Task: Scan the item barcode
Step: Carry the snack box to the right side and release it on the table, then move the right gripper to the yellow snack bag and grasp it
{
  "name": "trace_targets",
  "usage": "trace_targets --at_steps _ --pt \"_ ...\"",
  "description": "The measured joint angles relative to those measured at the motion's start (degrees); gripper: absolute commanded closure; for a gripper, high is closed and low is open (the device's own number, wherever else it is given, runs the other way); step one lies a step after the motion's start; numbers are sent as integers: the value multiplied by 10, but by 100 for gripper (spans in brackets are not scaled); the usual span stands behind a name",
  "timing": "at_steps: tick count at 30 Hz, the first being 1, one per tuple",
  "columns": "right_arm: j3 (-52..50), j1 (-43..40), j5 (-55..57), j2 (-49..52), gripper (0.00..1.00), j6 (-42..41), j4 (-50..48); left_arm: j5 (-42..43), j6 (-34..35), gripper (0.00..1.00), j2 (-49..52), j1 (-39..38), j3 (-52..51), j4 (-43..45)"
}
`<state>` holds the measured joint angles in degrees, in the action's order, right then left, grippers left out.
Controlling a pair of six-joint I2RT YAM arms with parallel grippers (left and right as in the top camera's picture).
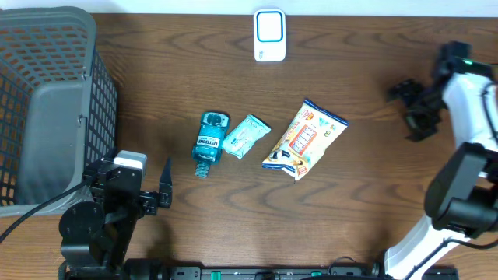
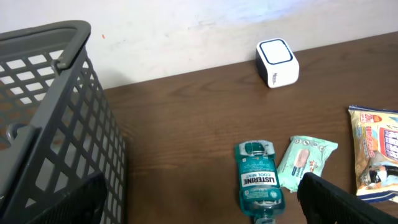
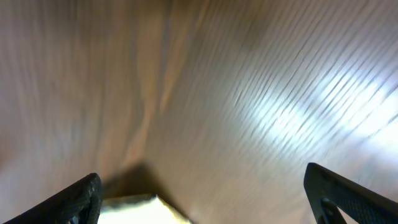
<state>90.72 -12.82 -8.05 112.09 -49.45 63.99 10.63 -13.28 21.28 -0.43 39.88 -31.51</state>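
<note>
While left tool (image 1: 162, 189) and right tool (image 1: 410, 109) stand spread and empty, the bottle (image 1: 210, 143) lies nearer the left, long axis front to back, cap end toward it.

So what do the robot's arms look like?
The right arm is white with black joints and a tiny green light. The left arm is mostly black, with a silver block and a black cable. The left end effector and right end effector are both black.

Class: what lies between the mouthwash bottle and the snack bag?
A teal pack of wipes, clearest in the overhead view.
</note>
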Motion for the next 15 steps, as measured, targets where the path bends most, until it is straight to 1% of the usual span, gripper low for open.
trace_targets --at_steps 5,8,12,14,15 --pt "0 93 -3 -3 5 15 24 0 0 2 0 0 0 0" --pt "0 146 -5 -25 5 31 31 0 0 2 0 0 0 0" --pt "0 195 5 -94 4 41 55 0 0 2 0 0 0 0" --pt "0 213 22 -140 1 44 69 0 0 2 0 0 0 0" --pt "0 221 31 -160 1 45 75 0 0 2 0 0 0 0"
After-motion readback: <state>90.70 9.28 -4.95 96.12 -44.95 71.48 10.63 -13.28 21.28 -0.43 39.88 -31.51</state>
